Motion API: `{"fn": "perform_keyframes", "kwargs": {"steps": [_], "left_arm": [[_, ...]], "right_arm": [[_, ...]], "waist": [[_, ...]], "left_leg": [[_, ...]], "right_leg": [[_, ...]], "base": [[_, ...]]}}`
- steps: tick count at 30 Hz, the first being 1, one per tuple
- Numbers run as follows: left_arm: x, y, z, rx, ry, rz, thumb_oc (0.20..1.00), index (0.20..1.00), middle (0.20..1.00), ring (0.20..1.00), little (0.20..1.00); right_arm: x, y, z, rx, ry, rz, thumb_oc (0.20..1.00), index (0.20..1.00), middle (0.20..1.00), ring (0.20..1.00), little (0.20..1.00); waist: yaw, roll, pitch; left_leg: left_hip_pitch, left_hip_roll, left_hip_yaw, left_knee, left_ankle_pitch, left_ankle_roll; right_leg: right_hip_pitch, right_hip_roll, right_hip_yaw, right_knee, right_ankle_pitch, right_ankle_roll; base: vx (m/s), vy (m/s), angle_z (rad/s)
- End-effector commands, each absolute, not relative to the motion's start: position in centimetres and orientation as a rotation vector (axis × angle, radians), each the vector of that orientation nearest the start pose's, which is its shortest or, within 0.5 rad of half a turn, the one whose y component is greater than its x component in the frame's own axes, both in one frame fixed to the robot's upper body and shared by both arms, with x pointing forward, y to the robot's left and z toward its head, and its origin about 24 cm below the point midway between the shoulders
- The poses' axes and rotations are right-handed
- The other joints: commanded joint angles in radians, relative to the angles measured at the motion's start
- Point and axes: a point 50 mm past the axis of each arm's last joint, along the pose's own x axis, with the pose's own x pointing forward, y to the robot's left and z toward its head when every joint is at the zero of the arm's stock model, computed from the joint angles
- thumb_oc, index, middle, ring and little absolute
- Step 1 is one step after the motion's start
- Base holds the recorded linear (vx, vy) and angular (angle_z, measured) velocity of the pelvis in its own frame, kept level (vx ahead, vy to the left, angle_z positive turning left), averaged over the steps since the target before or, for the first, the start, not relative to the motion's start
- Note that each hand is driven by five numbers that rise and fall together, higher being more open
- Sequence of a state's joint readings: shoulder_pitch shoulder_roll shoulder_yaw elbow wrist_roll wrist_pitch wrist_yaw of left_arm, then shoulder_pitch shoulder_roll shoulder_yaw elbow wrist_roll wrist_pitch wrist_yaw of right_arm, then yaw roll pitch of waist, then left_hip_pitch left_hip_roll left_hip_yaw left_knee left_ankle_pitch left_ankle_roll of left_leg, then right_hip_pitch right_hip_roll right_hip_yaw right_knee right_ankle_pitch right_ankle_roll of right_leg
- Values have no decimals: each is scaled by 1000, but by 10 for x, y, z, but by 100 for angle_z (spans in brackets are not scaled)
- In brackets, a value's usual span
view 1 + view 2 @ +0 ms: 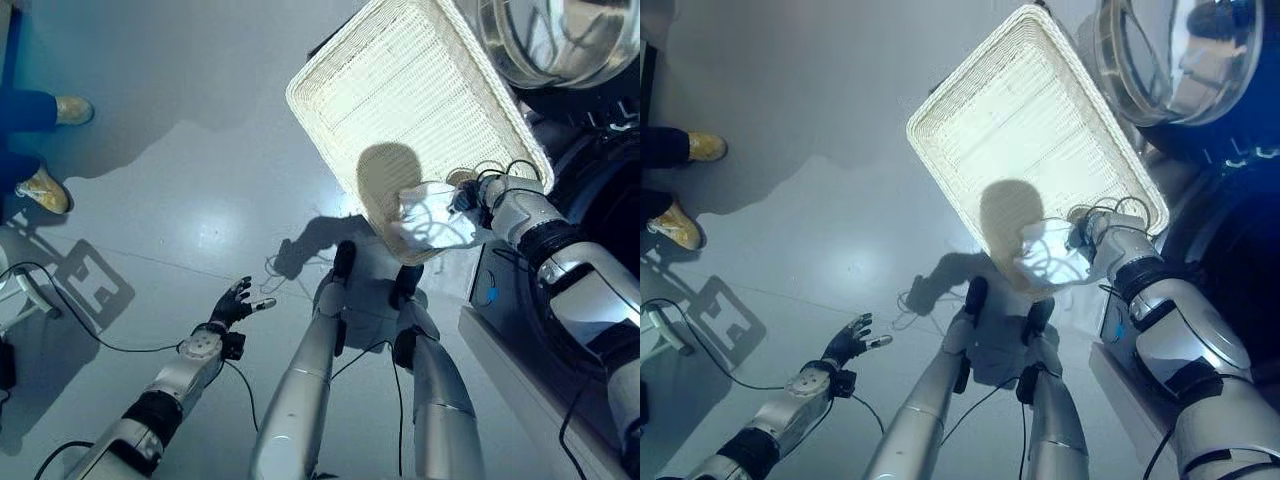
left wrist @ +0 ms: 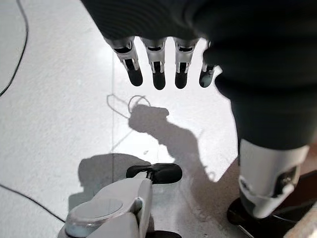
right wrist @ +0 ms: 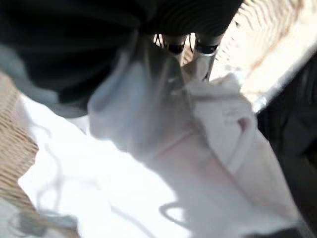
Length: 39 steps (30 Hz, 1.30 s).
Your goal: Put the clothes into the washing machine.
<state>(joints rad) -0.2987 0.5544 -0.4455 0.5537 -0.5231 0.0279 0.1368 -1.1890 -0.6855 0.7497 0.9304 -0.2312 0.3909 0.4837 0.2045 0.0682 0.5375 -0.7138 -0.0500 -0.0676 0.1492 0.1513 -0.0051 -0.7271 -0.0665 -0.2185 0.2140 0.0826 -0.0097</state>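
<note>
At basket [image 1: 400, 90] corner: 1 white garment [image 1: 432, 222] | R robot hand [image 1: 470, 195] clutching it | L robot hand [image 1: 232, 303] fingers straight, empty

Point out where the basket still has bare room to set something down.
Most of the white basket is bare, from its far rim down toward the white garment. The near corner is crowded: the right hand is at the garment there, beside the washing machine.

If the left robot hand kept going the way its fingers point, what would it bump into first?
Probably just the grey floor. The left robot hand hangs open above it with nothing ahead, though depth is hard to judge.
</note>
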Motion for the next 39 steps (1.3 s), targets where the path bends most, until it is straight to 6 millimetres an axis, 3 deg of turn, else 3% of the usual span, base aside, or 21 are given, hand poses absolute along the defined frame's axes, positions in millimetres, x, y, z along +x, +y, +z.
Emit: {"fn": "perform_keyframes", "kwargs": {"steps": [1, 2, 5, 7, 8, 14, 15, 18, 22, 23, 24, 25, 26, 28, 30, 32, 34, 35, 36, 38, 39], "left_arm": [[266, 242, -25, 253, 465, 25, 1000, 1000, 1000, 1000, 1000], [270, 244, -21, 251, 450, 28, 1000, 1000, 1000, 1000, 1000], [265, 243, -30, 233, 467, 31, 1000, 1000, 1000, 1000, 1000], [262, 240, -34, 226, 475, 35, 1000, 1000, 1000, 1000, 1000], [258, 236, -42, 213, 483, 43, 1000, 1000, 1000, 1000, 1000], [254, 223, -53, 188, 495, 69, 1000, 1000, 1000, 1000, 1000], [253, 219, -57, 170, 499, 84, 1000, 1000, 1000, 1000, 1000], [253, 218, -58, 168, 498, 88, 1000, 1000, 1000, 1000, 1000], [248, 216, -62, 156, 500, 110, 1000, 1000, 1000, 1000, 1000], [248, 216, -62, 156, 500, 110, 1000, 1000, 1000, 1000, 1000], [249, 216, -61, 161, 499, 116, 1000, 1000, 1000, 1000, 1000], [249, 216, -61, 162, 499, 116, 1000, 1000, 1000, 1000, 1000], [249, 217, -60, 164, 499, 116, 1000, 1000, 1000, 1000, 1000], [249, 219, -60, 169, 501, 114, 1000, 1000, 1000, 1000, 1000], [251, 219, -57, 174, 507, 111, 1000, 1000, 1000, 1000, 1000], [253, 221, -55, 186, 512, 101, 1000, 1000, 1000, 1000, 1000], [256, 222, -52, 189, 509, 98, 1000, 1000, 1000, 1000, 1000], [258, 222, -49, 194, 508, 93, 1000, 1000, 1000, 1000, 1000], [261, 224, -43, 211, 510, 79, 1000, 1000, 1000, 1000, 1000], [263, 226, -40, 213, 509, 80, 1000, 1000, 1000, 1000, 1000], [265, 228, -38, 215, 513, 78, 1000, 1000, 1000, 1000, 1000]], "right_arm": [[394, -254, 176, -751, 526, 199, 200, 200, 200, 200, 200], [395, -251, 181, -624, 479, 203, 200, 200, 200, 200, 200], [391, -249, 171, -101, 372, 288, 200, 200, 200, 200, 200], [389, -248, 168, 48, 315, 315, 200, 200, 200, 200, 200], [385, -248, 163, 256, 235, 342, 200, 200, 200, 200, 200], [377, -251, 152, 717, 24, 305, 200, 200, 200, 200, 200], [373, -261, 150, 918, -85, 226, 200, 200, 200, 200, 200], [372, -269, 151, 1028, -161, 155, 200, 200, 200, 200, 200], [355, -324, 157, 1443, -504, -247, 200, 200, 200, 200, 200], [355, -324, 157, 1443, -504, -247, 200, 200, 200, 200, 200], [345, -344, 164, 1543, -623, -421, 200, 200, 200, 200, 200], [344, -345, 165, 1549, -631, -432, 200, 200, 200, 200, 200], [338, -355, 169, -3914, 1714, 1323, 200, 200, 200, 200, 200], [320, -371, 178, -3550, 1802, 1587, 200, 200, 200, 200, 200], [301, -384, 183, -3238, 1839, 1734, 200, 200, 200, 200, 200], [286, -390, 187, -2999, 1842, 1790, 200, 200, 200, 200, 200], [280, -395, 191, -2915, 1836, 1805, 200, 200, 200, 200, 200], [277, -399, 197, -2887, 1823, 1804, 395, 395, 395, 395, 395], [283, -405, 201, -3006, 1769, 1890, 1000, 1000, 1000, 1000, 1000], [294, -402, 203, -3186, 1671, 1911, 1000, 1000, 1000, 1000, 1000], [315, -391, 196, -3523, 1423, 1981, 1000, 1000, 1000, 1000, 1000]], "waist": [[-31, 17, -17], [-35, 18, -17], [-55, 30, -17], [-64, 34, -17], [-81, 40, -17], [-133, 55, -17], [-159, 62, -17], [-169, 65, -17], [-204, 81, -17], [-204, 81, -17], [-212, 84, -17], [-210, 84, -17], [-213, 86, -17], [-216, 87, -17], [-219, 88, -17], [-219, 88, -17], [-219, 88, -17], [-218, 88, -17], [-214, 88, -17], [-212, 85, -17], [-207, 81, -17]], "left_leg": [[29, -28, 50, -46, -40, 1], [-6, -28, 55, -38, -16, 5], [15, -29, 73, -21, -32, 4], [23, -30, 81, -14, -39, 4], [32, -31, 94, -2, -50, 4], [52, -33, 131, 11, -71, 5], [65, -31, 149, 8, -79, 5], [73, -30, 158, 4, -81, 5], [106, -22, 189, -23, -83, 0], [106, -22, 189, -23, -83, 0], [113, -19, 194, -33, -83, -1], [113, -18, 194, -34, -83, -1], [115, -18, 196, -37, -82, -2], [119, -16, 195, -40, -82, -3], [124, -17, 191, -36, -84, -4], [126, -20, 187, -30, -86, -2], [116, -21, 185, -27, -78, -1], [114, -23, 182, -23, -77, -1], [108, -25, 175, -10, -80, -3], [94, -26, 174, -2, -71, -2], [90, -28, 167, 2, -75, -2]], "right_leg": [[11, 14, -37, 30, -26, 86], [-18, 14, -45, 24, -1, 75], [-7, 17, -27, 36, -16, 70], [-2, 17, -22, 40, -20, 70], [1, 16, -12, 44, -24, 71], [2, 16, 23, 50, -26, 74], [7, 18, 42, 47, -27, 75], [10, 18, 50, 43, -26, 76], [34, 20, 73, 18, -16, 82], [34, 20, 73, 18, -16, 82], [40, 20, 77, 12, -13, 83], [41, 20, 77, 11, -13, 83], [45, 20, 79, 7, -12, 83], [51, 20, 81, 4, -11, 83], [57, 22, 84, 8, -14, 81], [62, 23, 85, 10, -16, 79], [56, 23, 84, 9, -8, 76], [57, 24, 84, 10, -9, 74], [61, 25, 83, 14, -14, 73], [52, 25, 81, 11, -4, 70], [52, 26, 79, 12, -7, 71]], "base": [[-74, 7, -12], [-78, 15, -16], [-43, 44, -15], [-19, 61, -23], [-17, 73, -28], [-23, 74, -29], [-23, 75, -39], [-14, 56, -37], [-3, 32, -24], [5, -15, -19], [3, -15, -14], [5, -26, -18], [8, -20, -9], [6, -14, -3], [25, -38, 0], [34, -51, 0], [-2, -30, -4], [27, -50, -2], [30, -55, 2], [16, -55, 3], [27, -60, 5]]}}
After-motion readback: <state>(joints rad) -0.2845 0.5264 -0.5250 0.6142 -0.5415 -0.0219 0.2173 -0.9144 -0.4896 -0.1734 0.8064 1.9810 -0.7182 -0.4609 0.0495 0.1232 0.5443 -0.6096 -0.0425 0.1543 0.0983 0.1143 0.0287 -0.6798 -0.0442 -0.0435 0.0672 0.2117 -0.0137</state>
